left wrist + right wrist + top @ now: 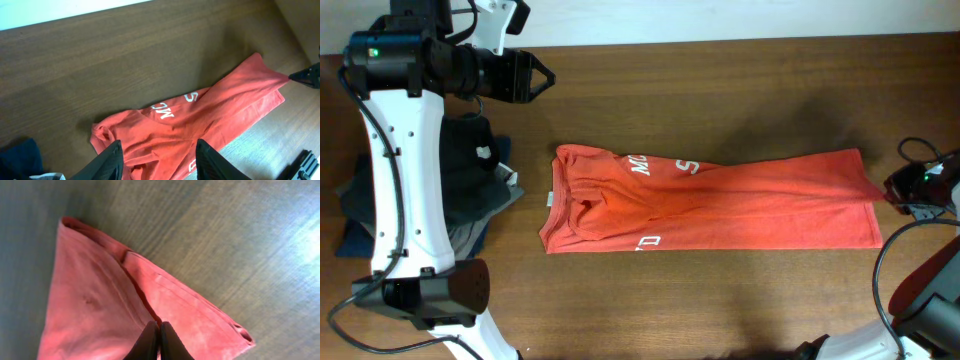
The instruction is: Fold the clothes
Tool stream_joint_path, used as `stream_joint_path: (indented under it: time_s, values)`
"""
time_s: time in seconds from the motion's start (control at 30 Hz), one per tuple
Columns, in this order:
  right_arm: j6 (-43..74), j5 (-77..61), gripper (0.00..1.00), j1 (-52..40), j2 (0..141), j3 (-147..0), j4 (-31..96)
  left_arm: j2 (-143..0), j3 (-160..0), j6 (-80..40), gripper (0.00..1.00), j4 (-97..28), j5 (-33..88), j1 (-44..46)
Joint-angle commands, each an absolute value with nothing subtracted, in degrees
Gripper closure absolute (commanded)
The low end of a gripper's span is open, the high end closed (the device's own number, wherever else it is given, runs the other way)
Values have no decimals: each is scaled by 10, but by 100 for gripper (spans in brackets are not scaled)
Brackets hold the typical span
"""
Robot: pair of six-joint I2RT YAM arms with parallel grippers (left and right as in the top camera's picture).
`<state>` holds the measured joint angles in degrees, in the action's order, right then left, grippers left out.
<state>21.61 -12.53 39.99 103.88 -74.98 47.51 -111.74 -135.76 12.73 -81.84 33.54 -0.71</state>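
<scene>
Here's what I've got: the red-orange T-shirt [720, 205] lies as a long strip across the middle of the desk [740, 95], collar toward the left edge. My right gripper [160, 328] has its jaws pressed together, pinching the hem corner by the right edge. The left gripper [158, 159] hangs near the far left corner, jaws spread, nothing in them. Dark garments [470, 190] sit piled at the left edge.

There is one T-shirt [720, 205] mid-frame and one table [720, 90]. One heap of dark clothes [470, 180] sits at the left, its pieces too bunched to count. There are two grippers: the left gripper [548, 76] at upper left and the right gripper [892, 188] at the right edge.
</scene>
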Motion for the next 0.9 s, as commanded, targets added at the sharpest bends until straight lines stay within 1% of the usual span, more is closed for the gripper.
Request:
stream_joint_path:
  time_s: [0.0,0.07,0.1,0.13,0.2,0.23,0.27,0.3,0.37,0.4,0.53,0.73,0.8,0.87]
  values:
    - [212,-74,93,403,1033,-749,478,-1105,-1361,138,53,-817,332,-8]
    - [212,-66,90,405,1033,-749,473,-1105,-1361,138,53,-817,332,-8]
    - [211,-66,83,406,1033,-749,467,-1105,-1361,138,53,-817,332,-8]
    - [199,-70,73,406,1034,-749,458,-1105,-1361,138,52,-817,332,-8]
    - [126,-113,35,405,1035,-749,425,-1105,-1361,138,48,-817,332,-8]
    - [90,-141,21,404,1036,-749,412,-1105,-1361,138,47,-816,332,-8]
    - [69,-162,14,404,1037,-749,404,-1105,-1361,138,47,-814,332,-8]
    - [66,-168,10,405,1037,-749,400,-1105,-1361,138,45,-811,332,-8]
    - [53,-168,4,406,1037,-749,390,-1105,-1361,138,44,-804,332,-8]
    - [32,-171,2,406,1037,-749,384,-1104,-1361,138,44,-802,332,-8]
    - [-32,-213,3,406,1052,-749,374,-1102,-1361,138,44,-801,332,-8]
    - [-101,-226,3,406,1096,-749,372,-1092,-1361,138,43,-807,332,-8]
    - [-134,-226,6,406,1106,-749,371,-1090,-1361,138,42,-807,331,-8]
    - [-135,-205,6,407,1111,-749,372,-1089,-1361,138,40,-806,332,-8]
